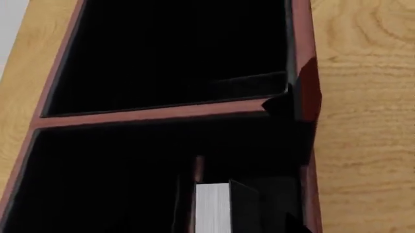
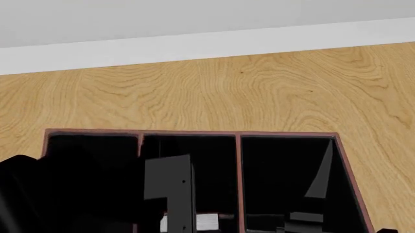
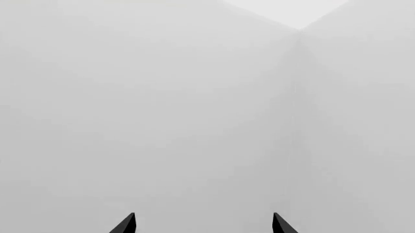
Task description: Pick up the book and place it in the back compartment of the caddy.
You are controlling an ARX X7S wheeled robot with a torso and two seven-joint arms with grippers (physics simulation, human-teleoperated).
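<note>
1. right up against your left wrist camera, the book (image 1: 213, 208) shows its pale page edges, with a black cover just beside them, standing upright in the caddy (image 1: 155, 115).
2. your left gripper (image 2: 170, 194) is the grey and black bulk low in the head view, down over the caddy's middle and left cells; dark shapes sit on either side of the book, but black on black, you cannot tell whether the fingers are clamped on it.
3. from the head view, a sliver of white page edge peeks out at the bottom of the middle cell, right by the gripper.
4. that caddy is dark red outside, black inside; the head view shows three cells side by side along its far edge, split by thin red dividers.
5. in the left wrist view a red divider crosses between two cells: the book stands in the one nearer the camera, and the farther one looks dark all through.
6. whether the book's cell is the back one, you cannot tell from these views.
7. wooden table (image 2: 259, 92) runs all round the caddy, with a white wall strip beyond it.
8. your right gripper (image 3: 204, 224) shows two black fingertips (image 3: 126, 225) set well apart, spread wide with nothing between them, facing a plain pale wall.
</note>
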